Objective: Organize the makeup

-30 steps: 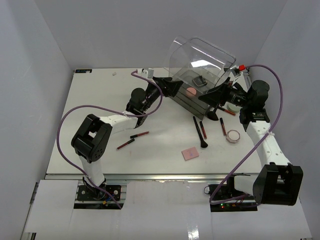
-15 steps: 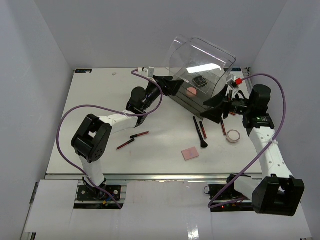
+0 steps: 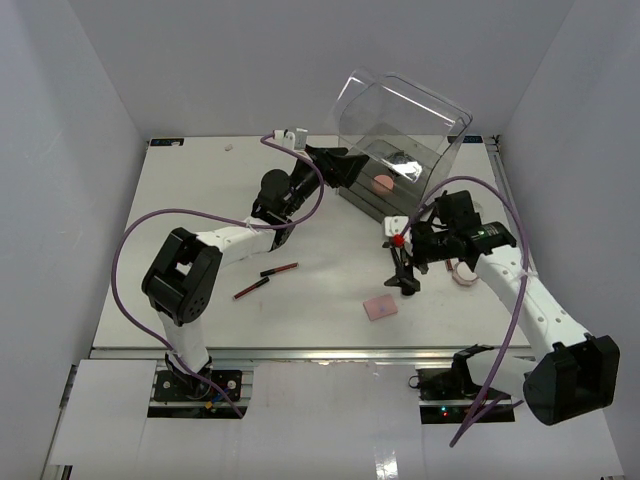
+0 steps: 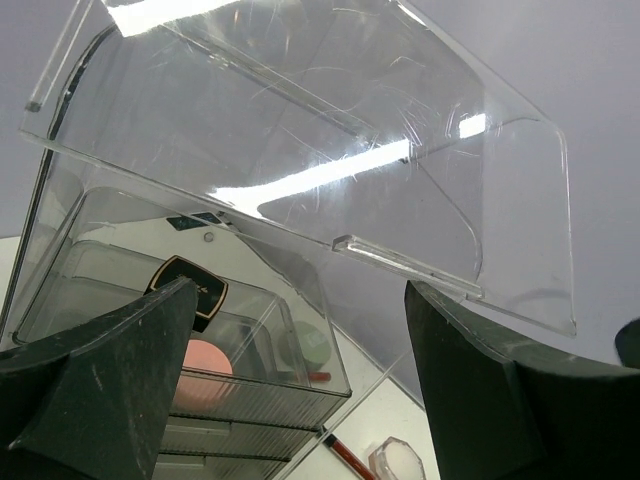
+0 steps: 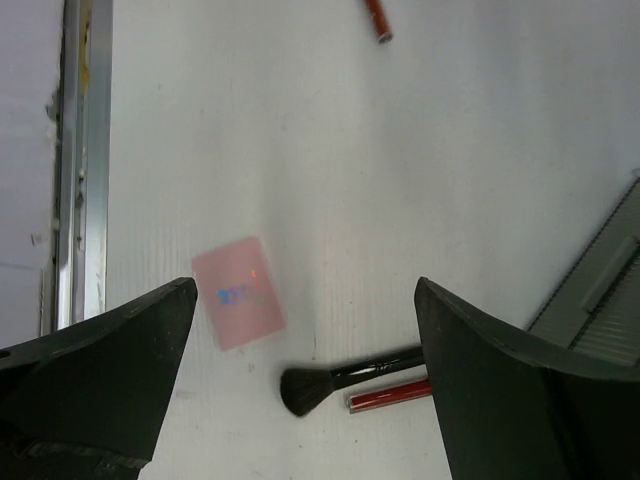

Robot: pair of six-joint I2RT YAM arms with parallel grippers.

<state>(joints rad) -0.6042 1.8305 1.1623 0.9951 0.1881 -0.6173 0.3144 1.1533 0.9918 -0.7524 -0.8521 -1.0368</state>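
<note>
- Condition of left gripper (image 3: 340, 168): fingers spread wide, nothing pinched. Positioned close against the left side of the tall clear plastic drawer box (image 3: 400, 135) at the far centre of the white table (image 3: 200, 200) (contact with the box not discernible).
- Box lid tilted up and back.
- Top tray, as seen through the clear wall from the left wrist view: small black compact (image 4: 188, 290) and round pink compact (image 4: 207, 362), near one another; the round pale green compact (image 4: 312, 345) is on the table outside the box.
- Condition of right gripper (image 5: 305, 290): fingers spread wide, nothing between them. Pointed down above the table, in front of the box and apart from it.
- Beneath the right gripper: flat pink square (image 5: 238, 293) lying flat on the table, near the front edge.
- Just beside the square, not touching it: black-handled brush (image 5: 345, 380), lying flat with its bristle head toward the square and its handle toward the box.
- Alongside the brush handle: slim red pencil (image 5: 392, 395), close and parallel (touching or not: cannot tell).
- On the open table left of centre, well apart from the brush: slim red-and-black pencil (image 3: 279, 269) and, near it, a second pencil (image 3: 251, 288), both lying flat and outside the box.
- On the table beyond the box, at the lower edge of the left wrist view: pale faceted compact (image 4: 397, 462), only partly in frame.
</note>
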